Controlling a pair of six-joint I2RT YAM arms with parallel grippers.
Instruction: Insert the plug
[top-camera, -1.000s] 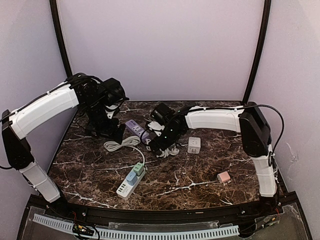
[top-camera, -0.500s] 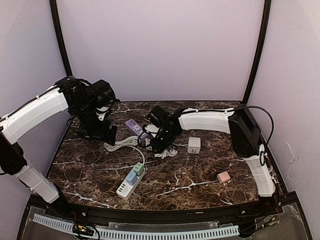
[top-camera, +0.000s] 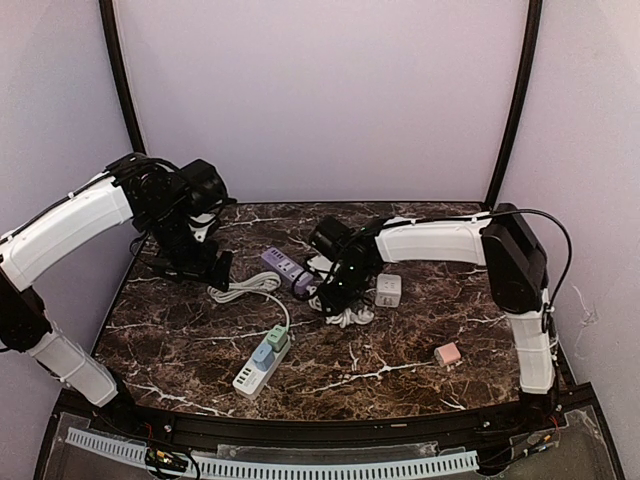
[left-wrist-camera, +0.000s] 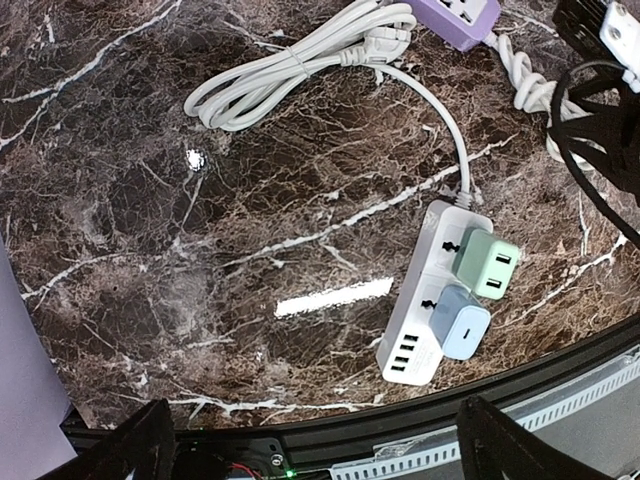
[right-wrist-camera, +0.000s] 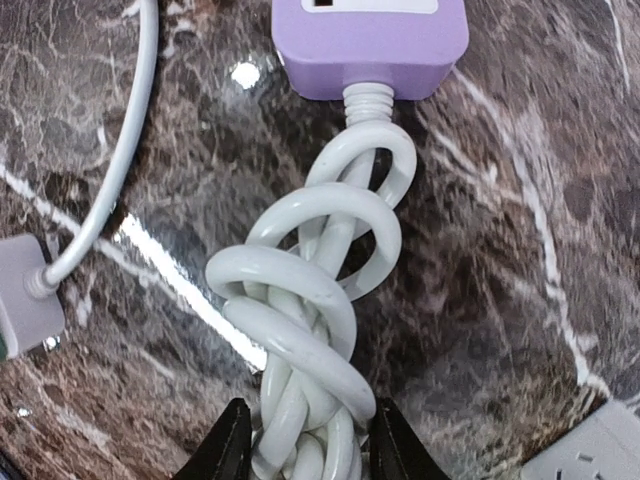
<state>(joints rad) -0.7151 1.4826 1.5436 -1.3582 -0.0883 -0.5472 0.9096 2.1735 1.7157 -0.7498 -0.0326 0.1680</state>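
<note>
The white power strip (top-camera: 262, 362) lies on the marble surface (top-camera: 180, 340) near the front edge. 2 adapters are plugged into it, a green adapter (top-camera: 277, 337) and a blue adapter (top-camera: 262, 352) just beside each other. In the left wrist view, the strip (left-wrist-camera: 405, 350) shows the same pair, green (left-wrist-camera: 485, 262) and blue (left-wrist-camera: 462, 330).

Its own bundled cord (top-camera: 240, 290) lies just beyond the strip, toward the back wall. Farther beyond the strip and slightly right lies the purple power strip (top-camera: 288, 268). The coiled cord (top-camera: 348, 315) trails from its near end, back toward the white strip's right.

The right pincer (top-camera: 335, 292) is clamped on that coiled cord (right-wrist-camera: 310, 330). In the right wrist view, its 2 fingers (right-wrist-camera: 228, 445) press the loops from both sides, just below the purple strip's end (right-wrist-camera: 370, 40). The plug is probably inside this bundle, but I cannot pick it out.

The left pincer (top-camera: 205, 265) hangs beyond and left of the white strip, above the surface. Its jaws are spread wide and hold nothing.

A white cube charger (top-camera: 388, 290) sits beyond and well right of the white strip. A pink adapter (top-camera: 447, 353) sits level with the strip, well apart to its right.
</note>
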